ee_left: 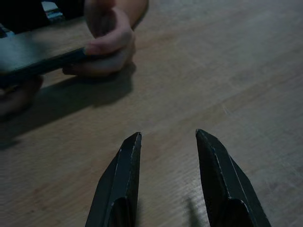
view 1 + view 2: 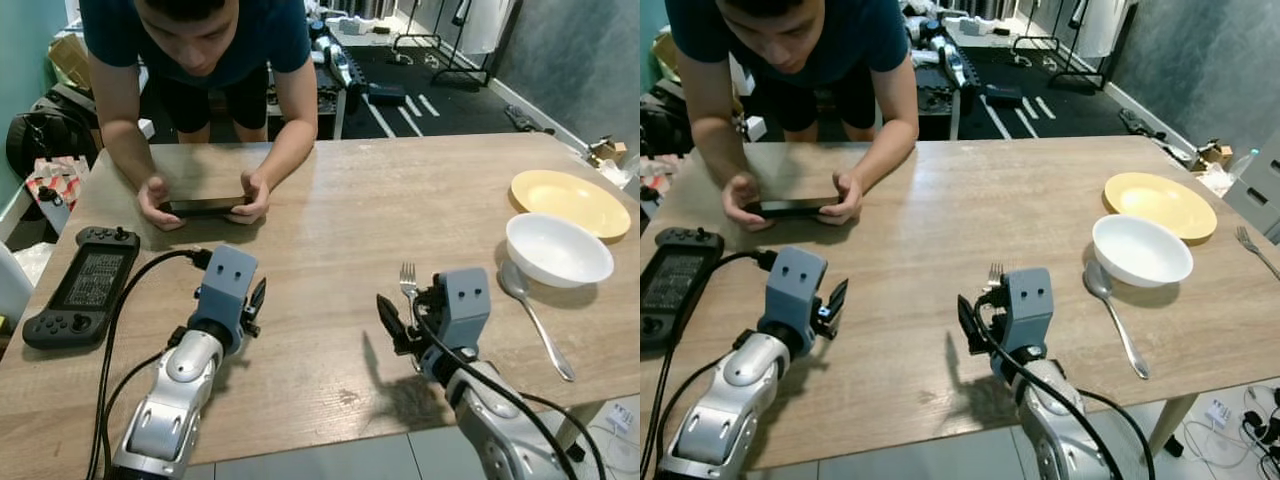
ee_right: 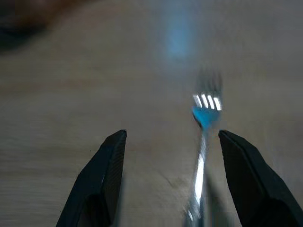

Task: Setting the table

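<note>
Right wrist view: fingers (image 3: 102, 179) spread wide, holding nothing; fork (image 3: 202, 142) lies between them on the desk (image 2: 330, 215).
Right gripper (image 2: 408, 318): low over the fork, near the desk's front edge.
Left gripper (image 1: 168, 172): fingers parted, empty, left of the fork.
Bowl (image 2: 558, 250): right of the fork, spoon (image 2: 535, 318) beside it, yellow plate (image 2: 570, 202) behind.

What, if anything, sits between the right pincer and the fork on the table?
Nothing visible does. The right pincer is open, and the fork lies on bare wood between its two black fingers, nearer one of them. The white bowl and spoon lie off to the robot's right.
</note>
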You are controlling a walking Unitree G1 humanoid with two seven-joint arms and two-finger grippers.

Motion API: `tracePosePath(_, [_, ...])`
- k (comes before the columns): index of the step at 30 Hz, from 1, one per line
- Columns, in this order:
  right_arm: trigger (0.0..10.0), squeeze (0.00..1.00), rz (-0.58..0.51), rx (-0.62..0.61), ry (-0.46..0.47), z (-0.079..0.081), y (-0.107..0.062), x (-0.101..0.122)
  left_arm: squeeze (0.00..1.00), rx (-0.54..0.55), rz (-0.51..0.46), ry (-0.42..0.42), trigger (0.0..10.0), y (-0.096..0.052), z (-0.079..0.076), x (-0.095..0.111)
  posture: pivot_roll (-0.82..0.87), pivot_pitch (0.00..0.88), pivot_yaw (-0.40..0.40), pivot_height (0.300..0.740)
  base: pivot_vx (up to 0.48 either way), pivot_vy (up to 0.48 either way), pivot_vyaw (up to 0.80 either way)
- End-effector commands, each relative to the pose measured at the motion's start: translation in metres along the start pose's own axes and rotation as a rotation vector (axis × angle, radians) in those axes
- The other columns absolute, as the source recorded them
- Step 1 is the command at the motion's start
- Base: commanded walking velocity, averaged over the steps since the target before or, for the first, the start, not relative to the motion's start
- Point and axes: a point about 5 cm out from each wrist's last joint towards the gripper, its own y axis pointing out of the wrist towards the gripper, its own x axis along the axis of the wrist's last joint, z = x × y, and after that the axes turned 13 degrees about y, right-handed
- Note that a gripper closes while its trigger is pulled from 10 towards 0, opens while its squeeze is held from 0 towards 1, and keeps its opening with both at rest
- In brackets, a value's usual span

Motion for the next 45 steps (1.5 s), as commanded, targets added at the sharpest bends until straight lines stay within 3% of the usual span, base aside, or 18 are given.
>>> tracePosePath(1, [10.0,0.45,0.021,-0.093,-0.008,-0.012,0.001,-0.008,0.0,0.001,0.009,-0.007,10.0,-0.003,0.002,-0.002,0.11,0.128,0.037,0.74,0.0,0.0,0.0])
tracePosePath(4, [10.0,0.42,0.015,-0.138,-0.012,-0.015,0.003,-0.011,0.0,0.004,0.007,-0.008,10.0,-0.003,0.004,-0.001,0.11,0.13,0.042,0.74,0.0,0.0,0.0])
tracePosePath(5, [10.0,0.25,0.019,-0.173,-0.018,-0.018,0.003,-0.012,0.0,0.006,0.008,-0.008,10.0,-0.004,0.005,-0.001,0.12,0.135,0.045,0.74,0.0,0.0,0.0])
tracePosePath(6, [10.0,0.25,0.019,-0.173,-0.018,-0.018,0.003,-0.012,0.0,0.006,0.008,-0.008,10.0,-0.004,0.005,-0.001,0.12,0.135,0.045,0.74,0.0,0.0,0.0])
tracePosePath(7, [10.0,0.0,0.025,-0.216,-0.02,-0.022,0.004,-0.015,0.0,0.008,0.008,-0.009,10.0,-0.004,0.006,-0.001,0.12,0.141,0.049,0.74,0.0,0.0,0.0])
tracePosePath(16, [10.0,0.0,0.075,-0.306,-0.011,-0.037,0.002,-0.026,0.0,-0.034,0.018,-0.011,10.0,-0.011,0.011,0.001,0.13,0.181,0.08,0.74,0.0,0.0,0.0])
tracePosePath(22, [10.0,0.0,0.125,-0.191,-0.035,-0.017,0.003,-0.033,0.0,-0.04,0.008,-0.001,10.0,-0.009,0.018,0.007,0.13,0.206,0.076,0.74,0.0,0.0,0.0])
tracePosePath(24, [6.8,0.0,0.162,-0.196,-0.074,-0.016,0.005,-0.039,0.0,-0.033,0.013,-0.008,10.0,-0.009,0.018,0.007,0.12,0.213,0.07,0.74,0.0,0.0,0.0])
tracePosePath(25, [6.8,0.0,0.162,-0.196,-0.074,-0.016,0.005,-0.039,0.0,-0.033,0.013,-0.008,10.0,-0.009,0.018,0.007,0.12,0.213,0.07,0.74,0.0,0.0,0.0])
tracePosePath(26, [4.7,0.0,0.175,-0.2,-0.081,-0.016,0.006,-0.041,0.0,-0.032,0.016,-0.01,10.0,-0.01,0.017,0.007,0.12,0.215,0.067,0.74,0.0,0.0,0.0])
tracePosePath(30, [5.8,0.0,0.191,-0.172,-0.123,-0.016,0.014,-0.038,0.0,-0.036,0.027,-0.024,10.0,-0.014,0.012,0.005,0.12,0.227,0.054,0.74,0.0,0.0,0.0])
tracePosePath(31, [10.0,0.0,0.201,-0.171,-0.135,-0.016,0.016,-0.038,0.0,-0.036,0.031,-0.027,10.0,-0.015,0.011,0.004,0.12,0.23,0.048,0.74,0.0,0.0,0.0])
tracePosePath(34, [9.9,0.0,0.228,-0.18,-0.151,-0.017,0.021,-0.038,0.0,-0.032,0.042,-0.035,10.0,-0.017,0.011,0.002,0.11,0.235,0.039,0.74,0.0,0.0,0.0])
tracePosePath(35, [8.5,0.0,0.24,-0.194,-0.15,-0.02,0.022,-0.039,0.0,-0.03,0.046,-0.039,10.0,-0.018,0.011,0.002,0.11,0.237,0.035,0.74,0.0,0.0,0.0])
tracePosePath(38, [7.6,0.0,0.266,-0.225,-0.151,-0.027,0.022,-0.04,0.0,-0.024,0.055,-0.049,10.0,-0.018,0.011,0.001,0.11,0.239,0.033,0.74,0.0,0.0,0.0])
tracePosePath(39, [4.9,0.0,0.274,-0.234,-0.154,-0.032,0.021,-0.041,0.0,-0.022,0.058,-0.053,10.0,-0.018,0.011,0.0,0.1,0.243,0.029,0.74,0.0,0.0,0.0])
tracePosePath(40, [3.5,0.0,0.279,-0.24,-0.156,-0.035,0.02,-0.041,0.0,-0.021,0.06,-0.055,10.0,-0.018,0.01,0.0,0.1,0.243,0.029,0.74,0.0,0.0,0.0])
tracePosePath(45, [2.9,0.0,0.315,-0.309,-0.163,-0.057,0.008,-0.043,0.0,-0.015,0.071,-0.072,10.0,-0.018,0.008,-0.002,0.07,0.249,0.02,0.74,0.0,0.0,0.0])
